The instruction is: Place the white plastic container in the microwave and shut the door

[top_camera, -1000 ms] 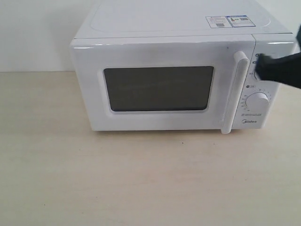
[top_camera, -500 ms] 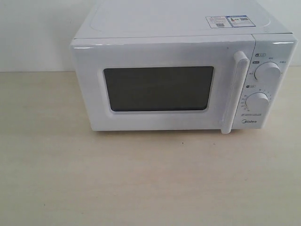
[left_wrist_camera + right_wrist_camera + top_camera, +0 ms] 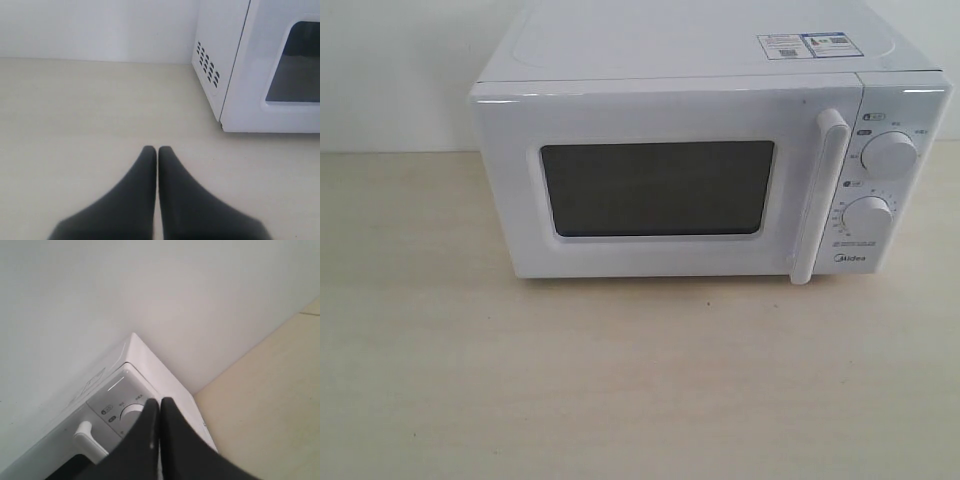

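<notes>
The white microwave [image 3: 700, 60] stands at the back of the table with its door [image 3: 655, 185] shut, dark window facing me, bar handle [image 3: 820, 195] at the door's right edge. The white plastic container shows in no view. Neither gripper appears in the exterior view. In the left wrist view my left gripper [image 3: 158, 150] hovers shut and empty over bare table, off the microwave [image 3: 240, 65] near its vented side and the door's hinge edge. My right gripper [image 3: 160, 402] is shut and empty, off the microwave's knob panel [image 3: 117, 407] and handle [image 3: 87, 437].
Two round knobs [image 3: 890, 155] [image 3: 868, 217] sit on the microwave's right panel and stickers [image 3: 810, 45] on its top. A white wall [image 3: 390, 70] runs behind the pale wooden table [image 3: 620, 380].
One second ago my right gripper was in front of the upper knob at the exterior view's right edge; it has since left that view. The microwave has not moved.
</notes>
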Robot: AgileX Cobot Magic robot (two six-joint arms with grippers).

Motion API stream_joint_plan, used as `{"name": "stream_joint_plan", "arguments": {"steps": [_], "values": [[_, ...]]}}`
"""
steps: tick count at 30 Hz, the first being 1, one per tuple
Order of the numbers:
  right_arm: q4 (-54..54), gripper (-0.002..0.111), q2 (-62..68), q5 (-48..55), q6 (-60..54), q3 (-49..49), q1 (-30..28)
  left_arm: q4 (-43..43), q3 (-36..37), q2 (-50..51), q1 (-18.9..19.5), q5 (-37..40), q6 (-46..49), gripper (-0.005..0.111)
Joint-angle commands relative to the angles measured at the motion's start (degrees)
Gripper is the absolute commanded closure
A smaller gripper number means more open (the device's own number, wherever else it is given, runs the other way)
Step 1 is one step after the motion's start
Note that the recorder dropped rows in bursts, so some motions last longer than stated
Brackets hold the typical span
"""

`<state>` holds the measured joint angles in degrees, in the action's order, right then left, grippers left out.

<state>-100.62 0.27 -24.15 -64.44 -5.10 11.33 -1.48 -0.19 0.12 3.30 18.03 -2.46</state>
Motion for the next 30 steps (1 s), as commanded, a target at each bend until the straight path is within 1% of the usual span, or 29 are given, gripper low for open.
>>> {"name": "stream_joint_plan", "arguments": {"steps": [1,5,9,12,14,15,17,18,19,21,24,27,29,30], "values": [[0.67,0.108,-0.27,4.66,-0.88,0.55,-1.04,0.02,0.19,-0.12,0.13,0.05,-0.52,0.103],[0.67,0.108,-0.27,5.12,-0.06,0.55,-1.04,0.02,0.19,-0.12,0.13,0.05,-0.52,0.103],[0.67,0.108,-0.27,10.03,7.29,0.43,-1.04,0.02,0.19,-0.12,0.13,0.05,-0.52,0.103],[0.67,0.108,-0.27,13.33,7.59,0.43,-1.04,0.02,0.19,-0.12,0.13,0.05,-0.52,0.103],[0.67,0.108,-0.27,13.47,7.17,0.43,-1.04,0.02,0.19,-0.12,0.13,0.05,-0.52,0.103],[2.66,0.108,-0.27,13.47,7.36,0.43,-1.04,0.02,0.19,-0.12,0.13,0.05,-0.52,0.103],[12.96,0.108,-0.27,14.84,9.76,0.43,-1.04,0.02,0.19,-0.12,0.13,0.05,-0.52,0.103],[23.09,0.108,-0.27,16.62,12.69,0.43,-1.04,0.02,0.19,-0.12,0.13,0.05,-0.52,0.103],[30.59,0.108,-0.27,19.26,17.34,0.43,-1.04,0.02,0.19,-0.12,0.13,0.05,-0.52,0.103],[49.57,0.108,-0.27,24.61,30.31,0.43,-1.04,0.02,0.19,-0.12,0.13,0.05,-0.52,0.103],[74.13,0.108,-0.27,30.11,49.8,0.43,-1.04,0.02,0.19,-0.12,0.13,0.05,-0.52,0.103],[91.36,0.108,-0.27,32.81,62.53,0.43,-1.04,0.02,0.19,-0.12,0.13,0.05,-0.52,0.103],[96.81,0.108,-0.27,33.77,65.98,0.43,-1.04,0.02,0.19,-0.12,0.13,0.05,-0.52,0.103],[97.52,0.108,-0.27,34.4,66.5,0.43,-1.04,0.02,0.19,-0.12,0.13,0.05,-0.52,0.103]]}}
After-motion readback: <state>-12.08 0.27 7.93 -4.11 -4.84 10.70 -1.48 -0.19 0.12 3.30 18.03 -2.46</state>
